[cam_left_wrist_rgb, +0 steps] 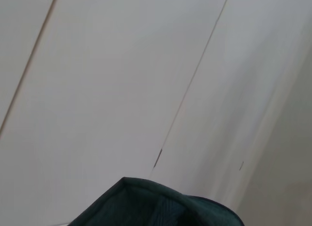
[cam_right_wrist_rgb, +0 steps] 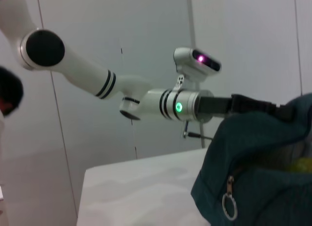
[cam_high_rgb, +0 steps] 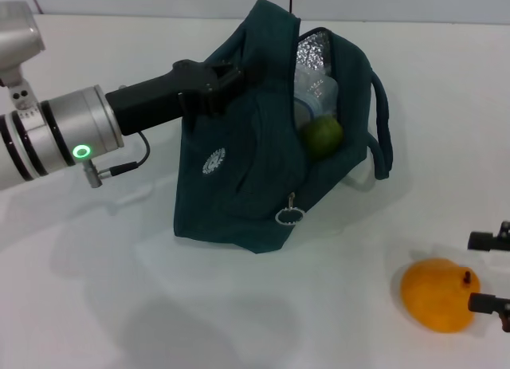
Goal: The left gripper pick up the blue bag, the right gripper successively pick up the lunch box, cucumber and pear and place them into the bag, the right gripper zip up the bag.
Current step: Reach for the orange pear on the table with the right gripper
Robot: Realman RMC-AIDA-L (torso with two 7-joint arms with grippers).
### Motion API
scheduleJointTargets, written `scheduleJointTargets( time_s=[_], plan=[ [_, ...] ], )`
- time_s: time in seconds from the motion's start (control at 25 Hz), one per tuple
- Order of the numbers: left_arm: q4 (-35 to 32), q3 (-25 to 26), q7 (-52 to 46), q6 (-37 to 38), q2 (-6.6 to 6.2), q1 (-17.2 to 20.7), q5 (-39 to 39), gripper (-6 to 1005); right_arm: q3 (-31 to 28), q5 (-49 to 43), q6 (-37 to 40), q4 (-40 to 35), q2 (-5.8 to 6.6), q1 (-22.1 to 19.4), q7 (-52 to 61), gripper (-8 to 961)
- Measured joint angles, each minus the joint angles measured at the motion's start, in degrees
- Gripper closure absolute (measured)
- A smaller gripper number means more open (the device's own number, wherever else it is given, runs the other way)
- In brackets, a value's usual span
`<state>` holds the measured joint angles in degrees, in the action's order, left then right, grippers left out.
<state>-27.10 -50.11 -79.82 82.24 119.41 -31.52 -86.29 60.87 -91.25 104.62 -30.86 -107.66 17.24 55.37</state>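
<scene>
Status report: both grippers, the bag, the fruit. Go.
Left gripper clamped on the dark teal fabric bag, holding it open. Right gripper open beside the orange-yellow pear on the white table. Clear lunch box and cucumber inside. Nothing blocking.

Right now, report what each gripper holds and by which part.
The left gripper holds the blue bag by its upper edge beside the opening. The right gripper, near the pear, holds nothing.

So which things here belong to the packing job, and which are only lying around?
Belong to the job:
- blue bag, open, held up by the left gripper
- lunch box and cucumber, inside the bag
- pear on the table, by the right gripper

Only lying around:
- nothing visible
</scene>
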Motion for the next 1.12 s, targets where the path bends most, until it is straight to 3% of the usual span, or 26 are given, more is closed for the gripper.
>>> scheduleJointTargets(
  time_s=[0.28,0.4,0.6,0.84,1.12],
  plan=[
    [0.1,0.0,0.1,0.0,0.06,-0.1,-0.1,956,-0.6,-0.6,-2.2,0.9,0.28,0.0,-0.3,216],
    [0.1,0.0,0.1,0.1,0.04,-0.1,-0.1,956,-0.6,-1.1,-3.8,1.2,0.40,0.2,-0.5,429],
    [0.1,0.0,0.4,0.0,-0.03,-0.1,0.0,956,-0.5,-2.3,-4.7,1.3,0.19,1.0,-0.3,564],
    [0.1,0.0,0.6,-0.1,-0.05,-0.1,0.1,956,-0.7,-3.5,-5.2,1.3,-0.06,1.7,-0.3,560],
    [0.1,0.0,0.6,0.0,-0.05,-0.1,0.1,956,-0.6,-3.6,-5.3,1.3,-0.18,1.8,-1.2,710]
  ],
)
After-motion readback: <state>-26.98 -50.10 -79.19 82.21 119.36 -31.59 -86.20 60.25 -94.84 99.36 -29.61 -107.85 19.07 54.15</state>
